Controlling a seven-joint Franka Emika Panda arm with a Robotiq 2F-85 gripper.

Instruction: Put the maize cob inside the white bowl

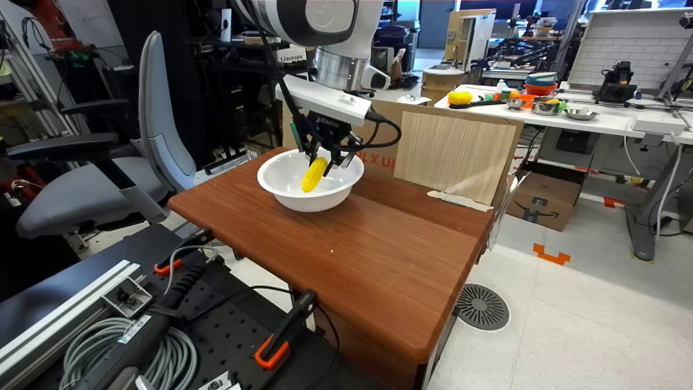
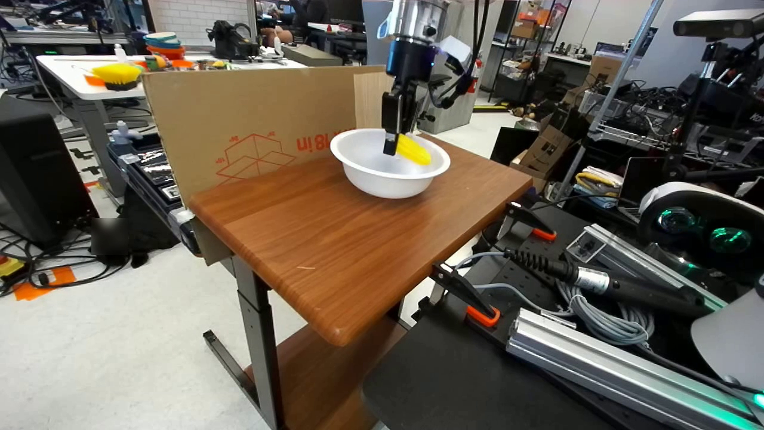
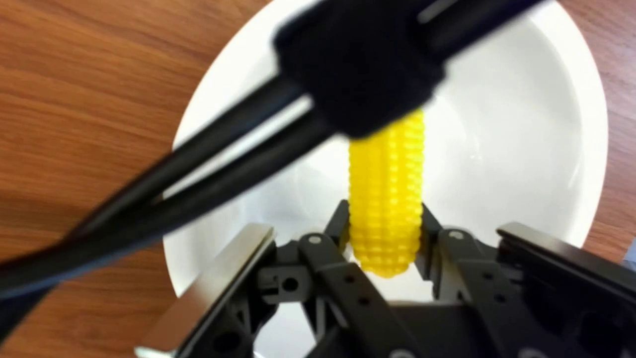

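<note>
A gripper (image 3: 385, 231) is letting go of the cob (image 1: 314, 175) in the bowl (image 1: 310, 202), its fingers (image 3: 339, 222) opening at the cob's two sides. The cob is tilted within the bowl's edge in both exterior views; whether its low end touches the bowl is hard to tell. Let go too high, it could bounce off the sloping wall, though a bowl so wide would probably catch it. A sideways swing or a push down might catch the bowl's edge and slide it along the table (image 2: 322, 239), and a cob clinging to one finger could drop late. Black cables (image 3: 198, 209) cross the wrist view from the left, covering one end of the cob. Cardboard (image 2: 256, 113) stands along the table's far side, limiting moves that way; clamps (image 2: 461, 285) sit at right, well apart from the bowl, in an exterior view.
</note>
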